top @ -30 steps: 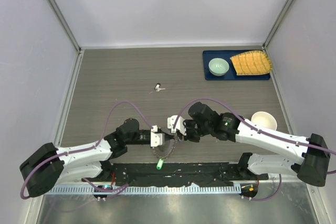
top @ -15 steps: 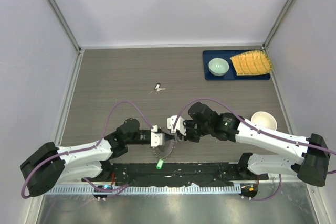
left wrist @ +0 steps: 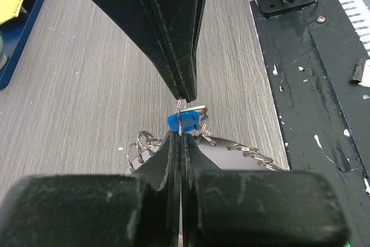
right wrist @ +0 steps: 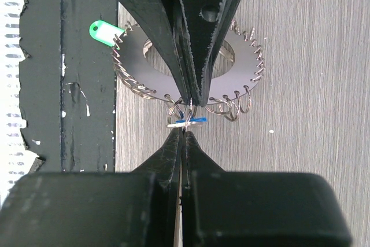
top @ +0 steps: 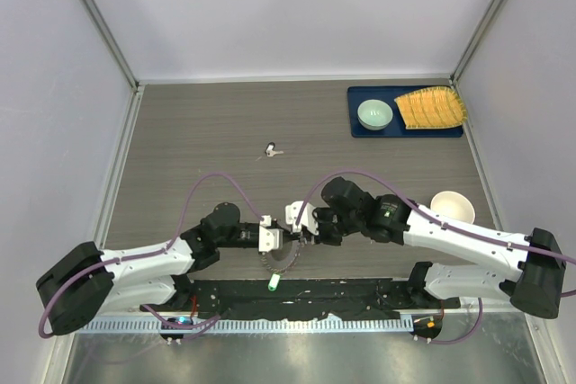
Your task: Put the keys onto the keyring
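At the near edge of the table (top: 225, 132), your left gripper (left wrist: 180, 136) pinches a keyring (right wrist: 130, 65) loop, your right gripper (right wrist: 184, 136) the blue key (left wrist: 175, 122). Push off-line and the key may spring loose.

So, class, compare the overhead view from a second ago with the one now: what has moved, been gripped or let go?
Nothing visibly changed. The left gripper and right gripper stay shut, tip to tip at the blue key beside the keyring. The green key still sits at the ring's rim, and nothing was picked up or released.
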Controlling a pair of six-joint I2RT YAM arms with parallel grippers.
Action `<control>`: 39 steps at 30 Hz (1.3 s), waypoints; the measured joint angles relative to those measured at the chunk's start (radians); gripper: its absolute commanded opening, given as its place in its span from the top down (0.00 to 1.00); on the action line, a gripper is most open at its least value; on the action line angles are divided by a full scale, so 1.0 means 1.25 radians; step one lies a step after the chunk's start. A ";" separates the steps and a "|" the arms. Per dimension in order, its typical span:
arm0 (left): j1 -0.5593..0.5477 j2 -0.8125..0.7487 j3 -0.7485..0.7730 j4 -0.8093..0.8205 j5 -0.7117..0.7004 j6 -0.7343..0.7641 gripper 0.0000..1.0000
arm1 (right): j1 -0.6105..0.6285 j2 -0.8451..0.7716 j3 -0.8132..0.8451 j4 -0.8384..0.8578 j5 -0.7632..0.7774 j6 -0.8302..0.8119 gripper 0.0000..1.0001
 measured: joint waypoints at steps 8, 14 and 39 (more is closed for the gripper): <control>0.000 0.009 0.000 0.008 0.008 -0.018 1.00 | 0.024 0.012 0.000 -0.001 -0.006 -0.010 0.99; 0.000 0.010 0.000 0.027 0.016 -0.027 1.00 | 0.031 0.019 0.000 -0.005 -0.006 -0.016 0.99; -0.001 -0.049 -0.061 0.031 -0.437 -0.088 1.00 | -0.008 0.160 0.008 -0.009 0.164 0.352 0.99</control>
